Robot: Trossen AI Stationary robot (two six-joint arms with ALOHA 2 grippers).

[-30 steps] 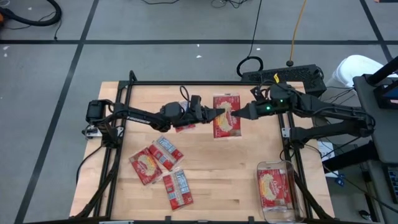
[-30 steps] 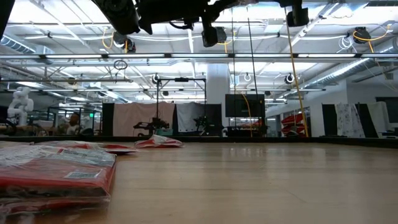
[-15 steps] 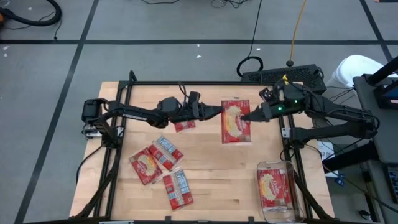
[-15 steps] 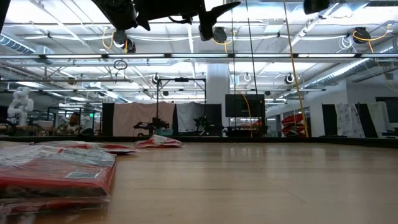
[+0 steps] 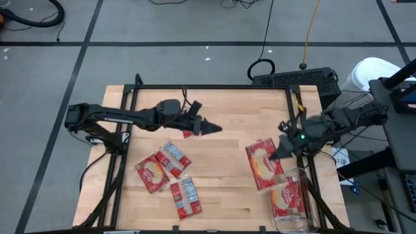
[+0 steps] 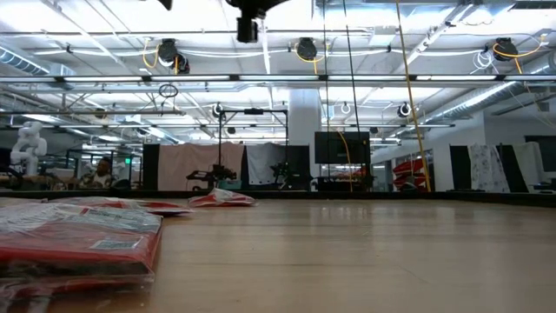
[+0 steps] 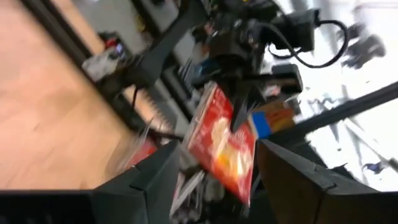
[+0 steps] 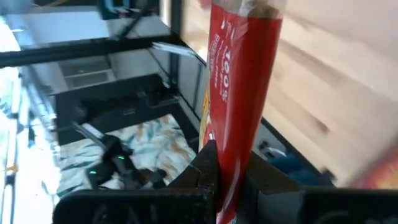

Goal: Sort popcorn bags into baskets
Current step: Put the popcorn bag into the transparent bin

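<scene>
1. Popcorn bags [image 5: 170, 170] lie in a loose cluster of three red packets on the left part of the wooden table [image 5: 221, 195], below the left arm in the high view: two overlapping and tilted, a third just below them showing its white-grey panels.
2. Another small red packet [image 5: 187, 132] lies on the wood under the left arm's wrist, mostly hidden by it.
3. Left gripper [image 5: 213, 128] hovers above the middle of the table, pointing toward the right side; its two dark fingers [image 7: 152, 180] stand apart with nothing between them, as the left wrist view shows.
4. Held bag [image 5: 262, 165] hangs over the right part of the table, picture face up in the high view, just beside the upper left corner of the bin and overlapping its edge.
5. Right gripper [image 5: 281, 151] is clamped tight on one end of that held bag; the right wrist view shows the red packet [image 8: 239, 93] edge-on, rising from between the closed fingers [image 8: 205, 168].
6. Clear plastic bin [image 5: 303, 195] sits at the table's lower right corner, and at least two overlapping red packets [image 5: 284, 197] already lie flat inside it.
7. Low view shows packets [image 6: 78, 236] stacked at near left on the table top and another far back.
</scene>
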